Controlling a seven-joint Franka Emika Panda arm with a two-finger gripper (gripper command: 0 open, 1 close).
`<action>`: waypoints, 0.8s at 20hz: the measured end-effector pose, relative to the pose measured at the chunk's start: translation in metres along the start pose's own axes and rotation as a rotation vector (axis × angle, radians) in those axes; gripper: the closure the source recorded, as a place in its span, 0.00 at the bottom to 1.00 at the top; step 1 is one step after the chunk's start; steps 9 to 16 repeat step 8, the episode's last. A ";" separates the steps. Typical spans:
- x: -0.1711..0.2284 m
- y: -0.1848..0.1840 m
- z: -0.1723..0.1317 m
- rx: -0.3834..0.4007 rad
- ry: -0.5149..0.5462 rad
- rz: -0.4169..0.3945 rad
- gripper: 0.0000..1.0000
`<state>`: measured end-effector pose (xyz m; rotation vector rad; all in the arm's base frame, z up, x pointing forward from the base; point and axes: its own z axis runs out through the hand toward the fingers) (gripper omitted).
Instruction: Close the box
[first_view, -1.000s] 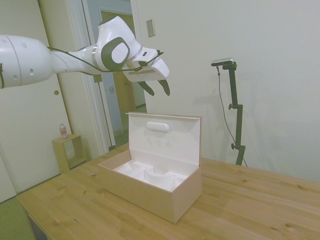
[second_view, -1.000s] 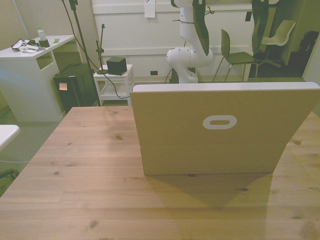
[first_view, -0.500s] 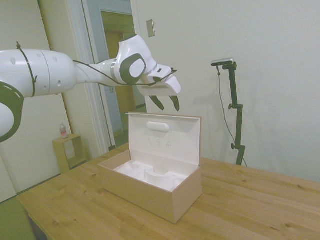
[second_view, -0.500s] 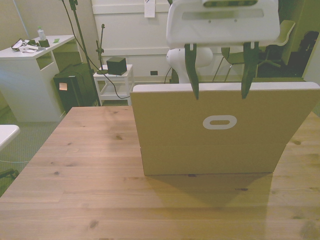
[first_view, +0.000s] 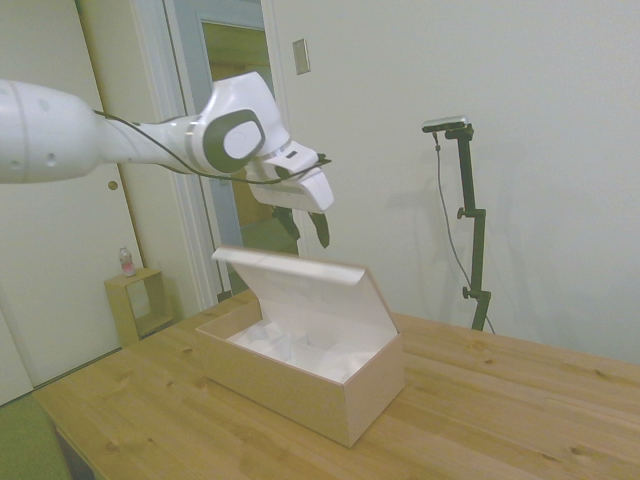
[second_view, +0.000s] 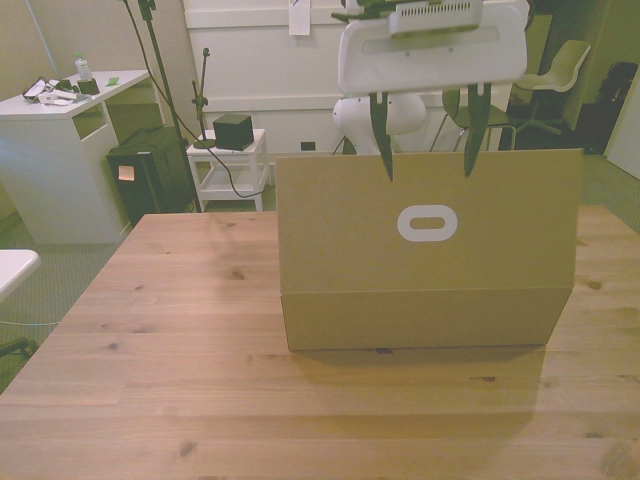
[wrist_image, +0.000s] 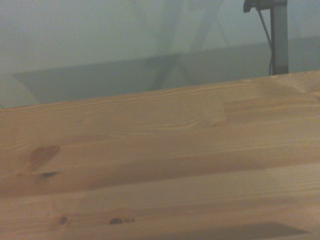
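The box (first_view: 300, 370) sits on the counter (first_view: 500, 400), near its middle, with its long side running across the front view. Its lid (first_view: 305, 290) is hinged along the edge nearest the front camera and leans over the tray at a slant, roughly half shut; in the side view its free edge points toward the robot's side and upward. From the front only the lid's outer face (second_view: 428, 225) with a white oval mark (second_view: 427, 223) shows, standing above the base.

The claw (second_view: 425, 163) hangs over the lid's upper part, its two dark fingers (first_view: 320, 228) set well apart and holding nothing. In the front view the fingertips overlap the lid's top edge; whether they touch the cardboard cannot be told from either view. The wrist view shows only bare counter (wrist_image: 150, 150), a wall beyond and part of a dark stand.

The box looks like light, stiff cardboard, so the lid should swing easily on its fold and would likely drop the rest of the way under a gentle push. No pinch seems needed: pressing on the lid's outer face near the free edge, midway along its length, should bring it down evenly. Pushing at one end could twist the panel, and a hard shove might slide the whole light box across the smooth wood.
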<state>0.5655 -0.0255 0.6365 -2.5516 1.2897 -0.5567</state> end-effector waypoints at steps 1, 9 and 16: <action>-0.010 0.010 -0.004 0.001 -0.015 0.010 0.00; -0.063 0.069 0.020 -0.038 -0.141 0.070 0.00; -0.063 0.069 0.020 -0.038 -0.141 0.070 0.00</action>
